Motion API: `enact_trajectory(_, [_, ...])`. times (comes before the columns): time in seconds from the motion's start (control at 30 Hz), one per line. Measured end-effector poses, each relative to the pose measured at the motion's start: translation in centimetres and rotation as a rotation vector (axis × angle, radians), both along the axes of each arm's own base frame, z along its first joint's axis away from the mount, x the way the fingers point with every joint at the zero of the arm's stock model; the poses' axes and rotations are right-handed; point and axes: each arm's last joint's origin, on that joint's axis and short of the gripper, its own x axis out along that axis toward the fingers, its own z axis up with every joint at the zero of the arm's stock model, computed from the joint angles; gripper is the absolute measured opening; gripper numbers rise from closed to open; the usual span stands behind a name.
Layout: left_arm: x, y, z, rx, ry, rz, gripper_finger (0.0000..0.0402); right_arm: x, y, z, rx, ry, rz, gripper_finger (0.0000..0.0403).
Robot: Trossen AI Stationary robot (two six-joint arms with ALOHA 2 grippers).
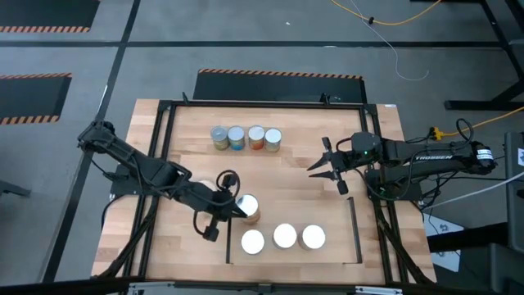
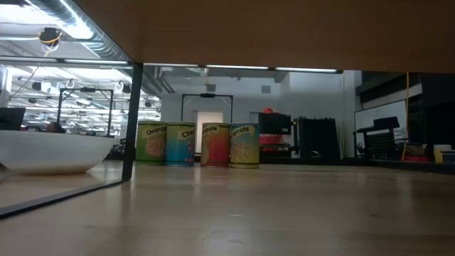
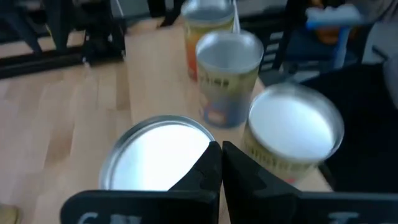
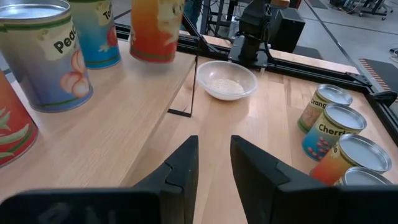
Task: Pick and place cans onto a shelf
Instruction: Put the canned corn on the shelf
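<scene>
Pale wood planks make the table [image 1: 278, 176], ringed by a black frame [image 1: 166, 123]. Only the low view reads the labels on all four cans [image 2: 197, 144] lined up at twelve o'clock; only the right wrist view shows the white bowl [image 4: 225, 79]. The shelf [image 1: 344, 225] at six o'clock carries four more cans [image 1: 283, 236]. The left gripper [image 1: 233, 209] hangs over the leftmost, fingers pressed together, holding it by the rim. The right gripper [image 1: 326, 166], at three o'clock, stands parted and empty. Beyond lies grey floor with striped mats [image 1: 278, 74].

silver-topped cans [image 1: 246, 138] wear orange, blue and yellow labels on the light-wood table [image 1: 377, 238].
</scene>
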Motion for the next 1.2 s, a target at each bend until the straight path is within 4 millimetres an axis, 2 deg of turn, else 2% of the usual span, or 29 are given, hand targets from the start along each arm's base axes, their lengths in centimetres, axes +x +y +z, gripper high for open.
enact_trajectory(0.63, [1.2, -1.1, -1.8, -0.003, 0.061, 0.009, 0.0001, 0.0, 0.0, 0.0, -0.002, 0.002, 0.001, 0.0098])
enact_trajectory(1.2, [1.3, -1.1, -1.8, -0.006, 0.049, 0.016, 0.0063, 0.0, 0.0, 0.0, -0.003, 0.003, 0.000, 0.0098])
